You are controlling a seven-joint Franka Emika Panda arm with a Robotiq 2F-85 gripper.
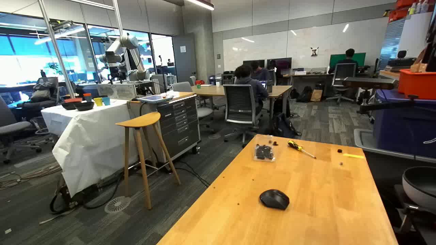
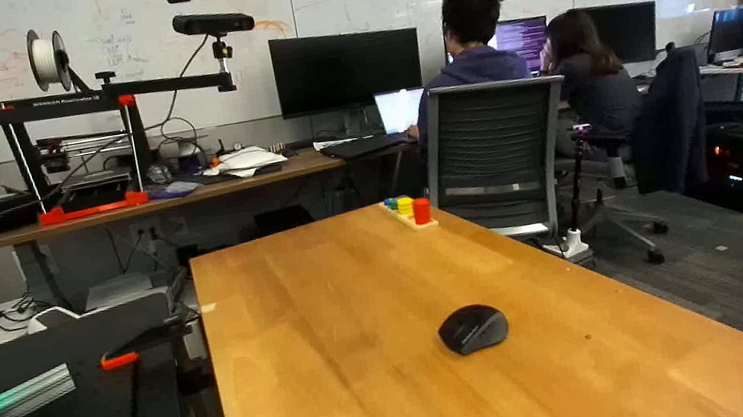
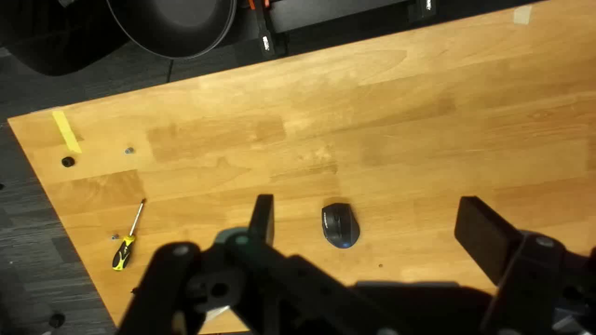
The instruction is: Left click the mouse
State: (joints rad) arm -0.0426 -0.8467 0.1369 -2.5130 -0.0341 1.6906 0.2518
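The mouse (image 3: 340, 225) is a small black, dome-shaped mouse resting on the wooden table. It also shows in both exterior views, near the middle of the tabletop (image 1: 274, 199) (image 2: 473, 329). In the wrist view my gripper (image 3: 365, 207) is wide open, with nothing between its fingers. The mouse appears between the two fingers, nearer the left one, and lies below them on the table, apart from them. The gripper shows only at the far right edge of the first exterior view.
A yellow-handled screwdriver (image 3: 125, 251), yellow tape (image 3: 66, 131) and a small black part (image 3: 68, 161) lie toward one table end. A clear box of dark pieces (image 1: 264, 152) stands there too. A colored block toy (image 2: 410, 212) sits at the opposite end. A black bowl (image 3: 186, 28) is beyond the table edge.
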